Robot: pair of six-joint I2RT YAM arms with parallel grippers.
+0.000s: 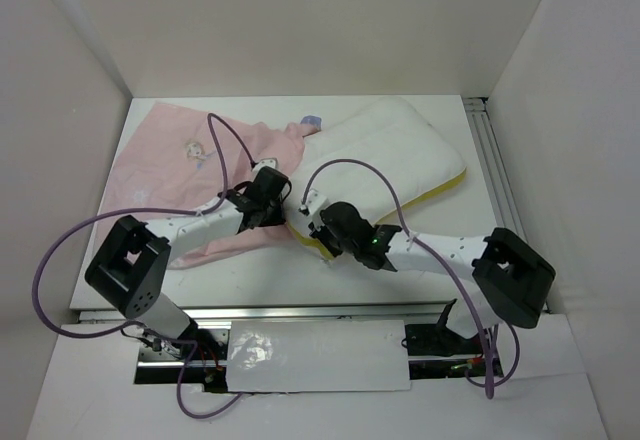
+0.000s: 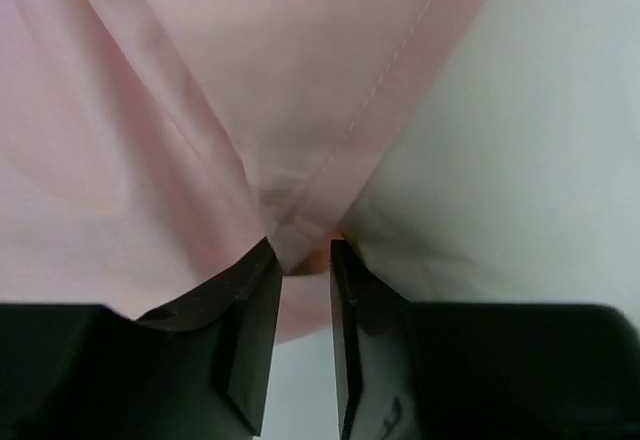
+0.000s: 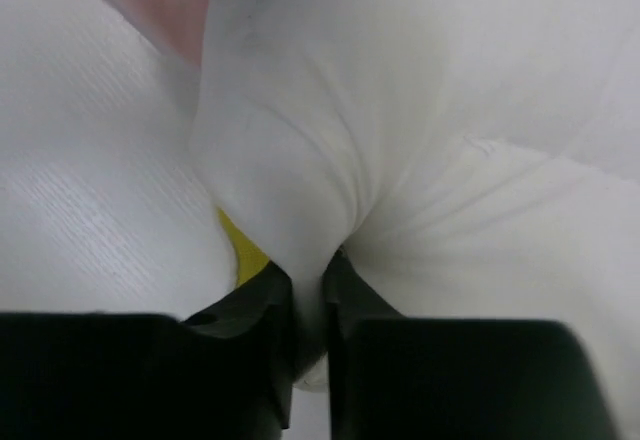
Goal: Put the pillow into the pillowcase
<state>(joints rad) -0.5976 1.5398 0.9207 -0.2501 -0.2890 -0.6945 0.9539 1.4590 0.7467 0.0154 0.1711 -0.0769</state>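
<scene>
Looking down from the top external view, we see the pillow lying flat on the table, its long axis diagonal, near-left corner toward the arms and far-right corner toward the back right, yellow edge seam along the right side. The pillowcase is spread pink side up on the left with a small printed figure, its right edge touching the pillow. The left gripper sits on that pink edge and the right gripper on the pillow's near corner; we cannot tell from here how their jaws stand. The left wrist view fills that in: the left gripper is pinching a stitched pink hem of the pillowcase, jaws almost together. We cannot tell if the white surface to the right is pillow or table. The right wrist view shows the right gripper squeezed on a bunched fold of the pillow, the yellow seam just left of the fingers and a bit of pink at the top left.
</scene>
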